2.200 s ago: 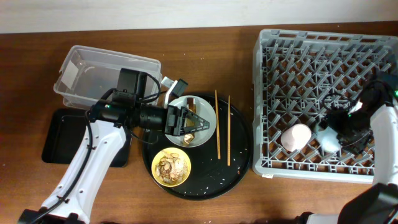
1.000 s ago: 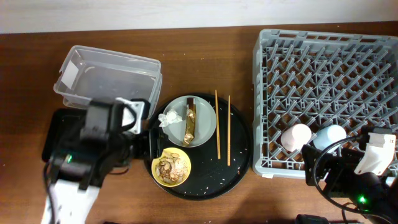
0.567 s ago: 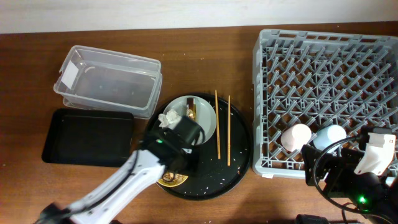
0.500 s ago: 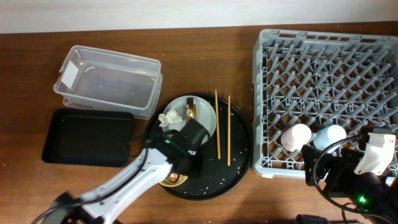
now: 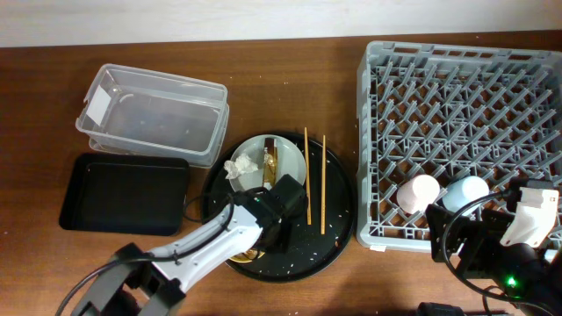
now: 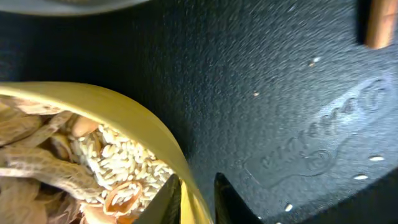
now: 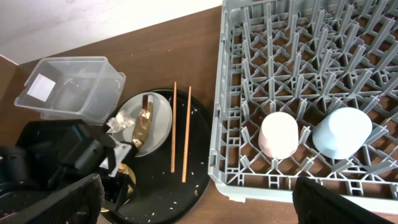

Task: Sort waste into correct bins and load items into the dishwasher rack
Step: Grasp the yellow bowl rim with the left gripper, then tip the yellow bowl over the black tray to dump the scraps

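Observation:
My left gripper point(image 6: 198, 199) is shut on the rim of the yellow bowl point(image 6: 124, 112), one finger inside and one outside. The bowl holds brownish food scraps point(image 6: 74, 162) and stands on the round black tray point(image 5: 334, 228). Behind it, the pale-grey plate point(image 5: 294, 167) carries the white tissue point(image 5: 235, 168) and the gold-brown wrapper point(image 5: 269, 160). Two chopsticks point(image 5: 306, 175) lie to the plate's right. A pink cup point(image 5: 419, 193) and a blue cup point(image 5: 465, 191) stand upside down in the grey dishwasher rack point(image 5: 378, 132). My right gripper point(image 7: 199, 211) hangs open near the rack's front edge.
The clear plastic tub point(image 5: 154, 114) stands at the back left, with the shallow black rectangular tray point(image 5: 123, 193) in front of it. Loose rice grains speckle the round tray. The left arm point(image 5: 211, 250) reaches in from the front left and covers most of the bowl.
The left arm came down to the yellow bowl, and its jaws narrowed onto the rim. The right arm earlier drew back out of the rack and now holds still.

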